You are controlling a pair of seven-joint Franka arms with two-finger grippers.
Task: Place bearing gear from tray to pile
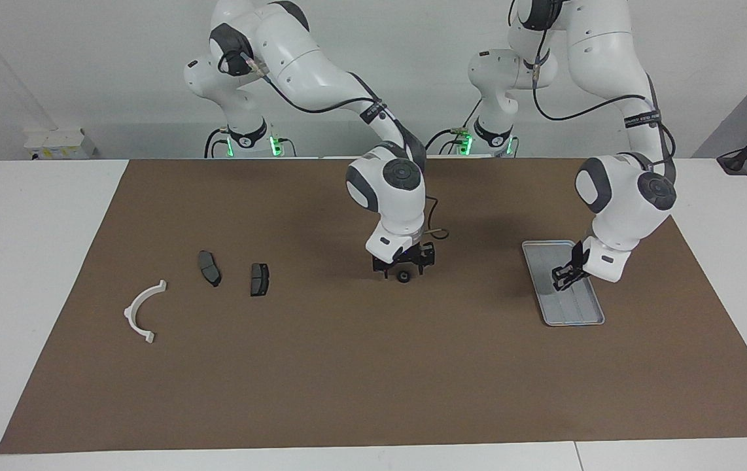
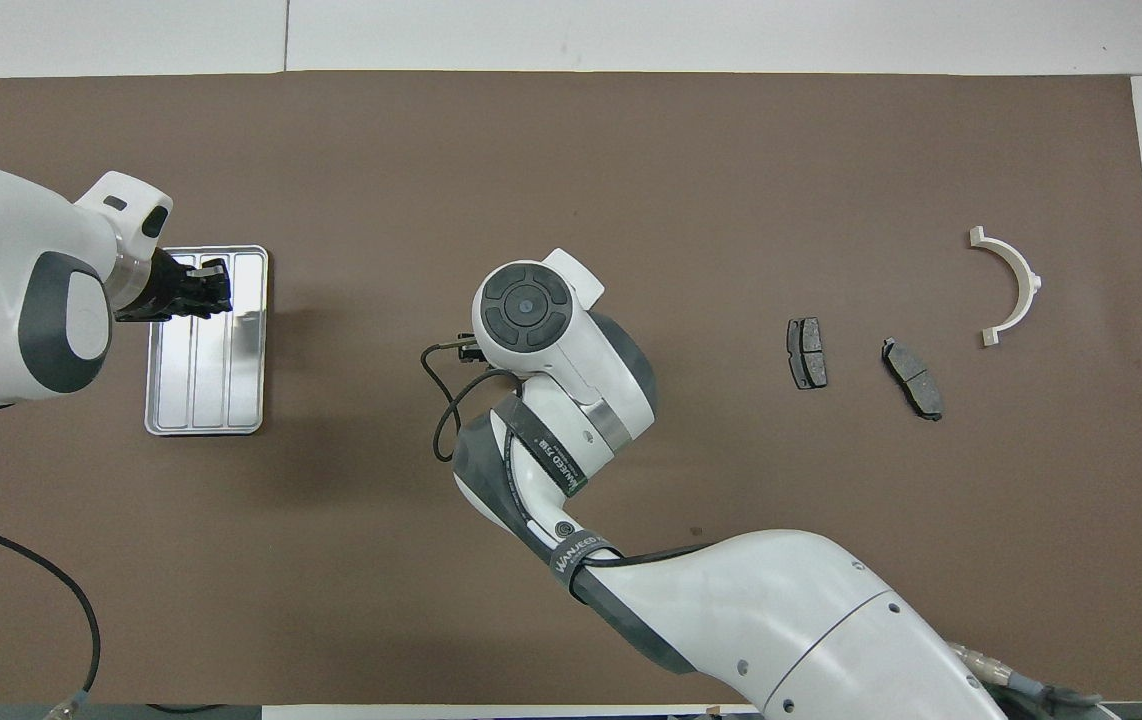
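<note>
Bearing gear (image 1: 403, 277) rests mid-tabletop under the right gripper (image 1: 403, 268), jaws spread and not gripping; tray (image 1: 592, 320) emptied, pile (image 1: 144, 313) unreached. Left gripper (image 1: 563, 279) hangs clenched over the tray.

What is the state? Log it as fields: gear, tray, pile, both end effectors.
bearing gear: on the mat, off the tray, short of the pile
tray: toward the left arm's end, looks empty
pile: white bracket, two brake pads, toward the right arm's end
right end effector: open, low over the gear
left end effector: shut, over the tray
</note>
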